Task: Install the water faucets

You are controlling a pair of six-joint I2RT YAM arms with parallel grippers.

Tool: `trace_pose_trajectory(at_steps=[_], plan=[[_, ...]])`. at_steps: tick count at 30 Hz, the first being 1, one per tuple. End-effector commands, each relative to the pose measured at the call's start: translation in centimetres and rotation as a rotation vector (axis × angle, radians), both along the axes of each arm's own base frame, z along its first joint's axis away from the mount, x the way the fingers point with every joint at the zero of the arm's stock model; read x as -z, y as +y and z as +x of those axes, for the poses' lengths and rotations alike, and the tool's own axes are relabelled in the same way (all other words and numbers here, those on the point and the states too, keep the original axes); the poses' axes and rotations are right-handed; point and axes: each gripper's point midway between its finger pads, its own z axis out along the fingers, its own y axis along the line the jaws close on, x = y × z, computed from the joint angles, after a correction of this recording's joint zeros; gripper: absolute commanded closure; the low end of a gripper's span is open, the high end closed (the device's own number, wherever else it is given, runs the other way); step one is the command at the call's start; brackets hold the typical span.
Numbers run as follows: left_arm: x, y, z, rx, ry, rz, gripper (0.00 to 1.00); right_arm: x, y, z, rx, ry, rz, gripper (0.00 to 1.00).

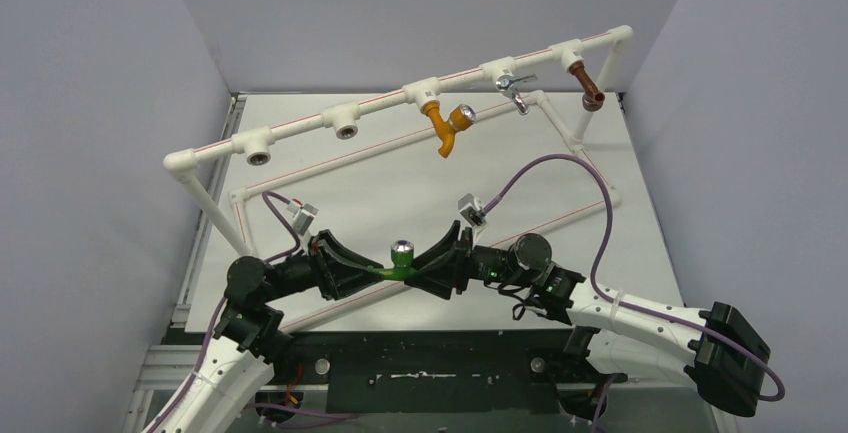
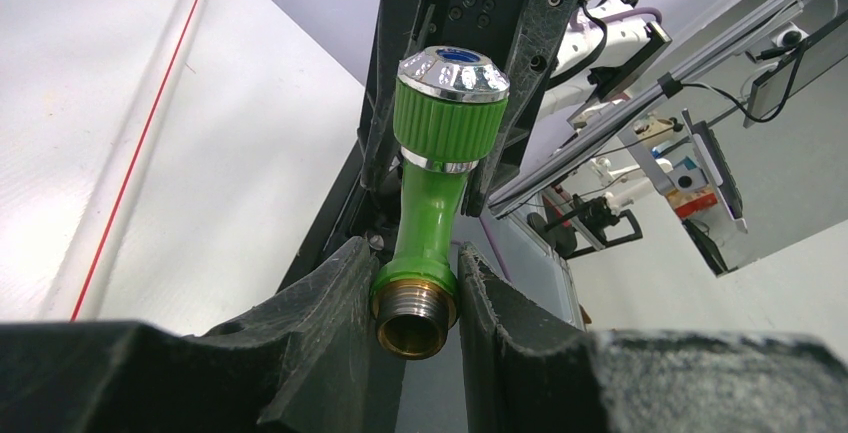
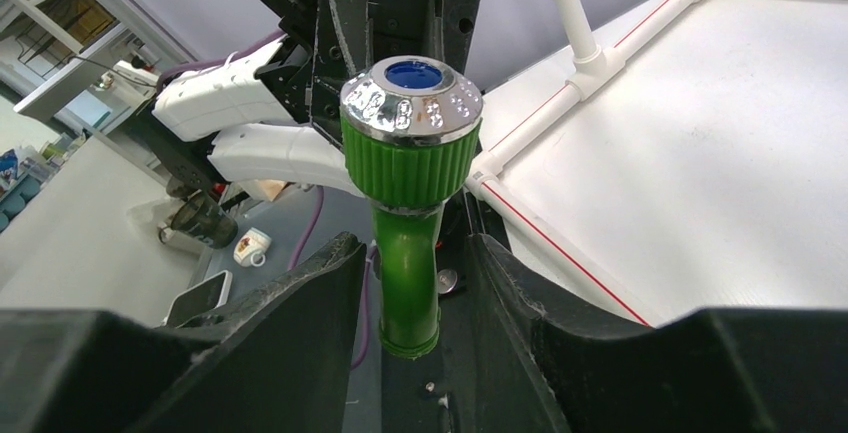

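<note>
The green water faucet (image 1: 399, 261) hangs in the air well above the table's near middle, silver knob up, between my two grippers. My left gripper (image 1: 378, 275) is shut on its threaded brass end; the left wrist view shows both fingers pressed against the green collar (image 2: 415, 281) above the thread. My right gripper (image 1: 418, 271) comes in from the opposite side. In the right wrist view its jaws straddle the faucet's spout (image 3: 408, 283), with a gap on each side, so it is open.
A white pipe frame (image 1: 300, 139) spans the back of the table, with two bare sockets (image 1: 259, 157) (image 1: 346, 130) at its left. An orange tap (image 1: 447, 128), a chrome tap (image 1: 514, 88) and a brown tap (image 1: 587, 88) sit in fittings further right.
</note>
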Motion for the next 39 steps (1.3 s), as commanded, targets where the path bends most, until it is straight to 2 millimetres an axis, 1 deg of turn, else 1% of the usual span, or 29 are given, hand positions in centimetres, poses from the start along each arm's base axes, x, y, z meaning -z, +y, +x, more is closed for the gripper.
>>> trace_pose_trajectory(at_steps=[1, 5, 11, 13, 14, 15, 22, 23, 25, 27, 29, 33, 37, 39], plan=[[-2.0, 0.1, 0.0, -0.015, -0.077, -0.045, 1.00, -1.7, 0.1, -0.2, -0.003, -0.059, 0.054, 0.59], [-1.9, 0.1, 0.1, -0.017, -0.074, -0.044, 1.00, -1.8, 0.2, -0.3, -0.013, -0.064, 0.057, 0.62], [-1.8, 0.1, 0.1, -0.015, -0.070, -0.041, 1.00, -2.1, 0.3, -0.5, -0.020, -0.074, 0.063, 0.76], [-1.7, 0.1, 0.1, -0.013, -0.068, -0.041, 1.00, -2.2, 0.4, -0.6, -0.025, -0.078, 0.066, 0.85], [-1.6, 0.1, 0.1, -0.013, -0.066, -0.041, 1.00, -2.2, 0.4, -0.7, -0.028, -0.082, 0.067, 0.91], [-1.6, 0.0, 0.1, -0.011, -0.065, -0.040, 1.00, -2.3, 0.5, -0.7, -0.029, -0.085, 0.067, 1.00], [-1.4, -0.1, 0.2, -0.004, -0.054, -0.034, 1.00, -2.4, 0.5, -0.5, 0.004, -0.120, 0.053, 1.00], [-1.4, -0.1, 0.3, -0.006, -0.051, -0.030, 0.94, -2.5, 0.4, -0.4, 0.009, -0.125, 0.055, 1.00], [-1.5, -0.1, 0.3, -0.007, -0.050, -0.025, 0.78, -2.6, 0.3, -0.4, 0.015, -0.133, 0.052, 1.00], [-1.7, -0.1, 0.4, -0.013, -0.056, -0.014, 0.64, -2.7, 0.2, -0.3, 0.022, -0.139, 0.047, 1.00], [-1.7, 0.0, 0.7, -0.031, -0.062, 0.017, 0.55, -3.0, 0.1, -0.2, 0.031, -0.152, 0.041, 1.00], [-1.9, 0.3, 1.3, -0.079, -0.080, 0.084, 0.42, -3.7, -0.3, 0.0, 0.052, -0.183, 0.022, 1.00], [-2.3, 0.9, 2.2, -0.146, -0.110, 0.161, 0.33, -4.4, -0.9, 0.4, 0.085, -0.226, -0.010, 1.00], [-2.9, 1.4, 2.7, -0.187, -0.129, 0.200, 0.31, -4.7, -1.2, 0.6, 0.102, -0.245, -0.024, 1.00]])
